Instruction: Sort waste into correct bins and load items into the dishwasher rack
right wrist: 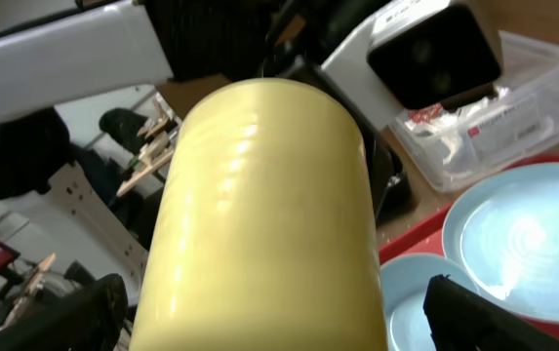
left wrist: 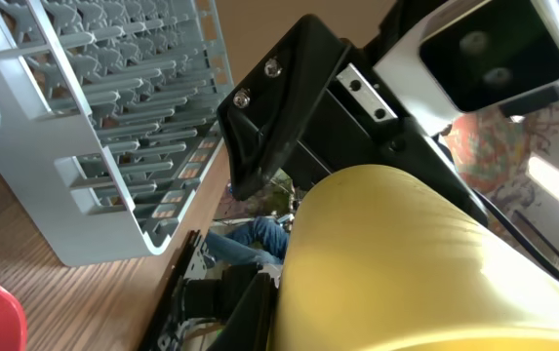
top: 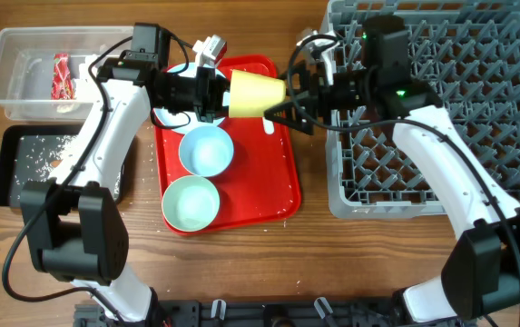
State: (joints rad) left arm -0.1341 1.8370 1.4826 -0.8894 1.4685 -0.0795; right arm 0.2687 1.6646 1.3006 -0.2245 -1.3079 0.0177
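Midair yellow cup point(top: 258, 94) over red tray point(top: 279, 186), bowls point(top: 207, 150) near, rack point(top: 396, 207) alongside.

A warm brown, wood-grain surface point(top: 332, 263) lies evenly lit on every side of the red serving tray point(top: 273, 182).

The cup point(top: 257, 94) is looking yellow, the tray point(top: 282, 173) is glowing red, upper bowl point(top: 206, 150) is showing light blue, lower bowl point(top: 190, 203) pale green, rack point(top: 477, 91) grey.

A robotics lab bench: left arm point(top: 105, 136) and right arm point(top: 450, 173) stand at a wooden table point(top: 241, 272) with a staged dishwasher rack point(top: 341, 204).
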